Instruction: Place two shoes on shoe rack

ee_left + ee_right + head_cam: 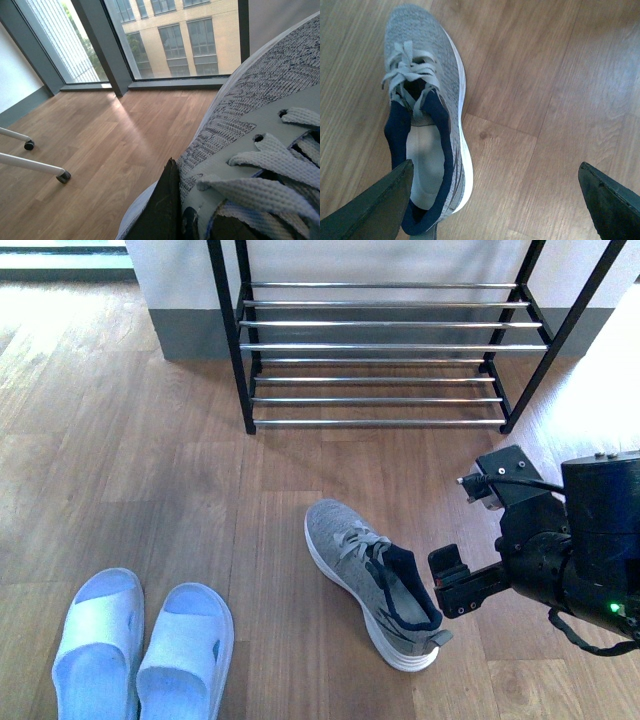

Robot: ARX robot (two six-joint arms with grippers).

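Observation:
One grey sneaker [370, 575] with a white sole lies on the wood floor, toe toward the shoe rack [380, 324]. My right gripper [458, 522] is open beside its heel. In the right wrist view the right gripper [495, 167] shows one finger over the heel opening of this sneaker [445, 65] and the other over bare floor. My left gripper [192, 225] is shut on the other grey sneaker [260, 90] near its laces, held above the floor. The left arm is out of the front view. The pale blue slides [185, 645] lie at front left.
The rack stands against the back wall, its lower chrome bars bare. In the left wrist view, tall windows [165, 40] and white furniture legs with casters [63, 176] show. Wood floor lies between the sneaker and the rack.

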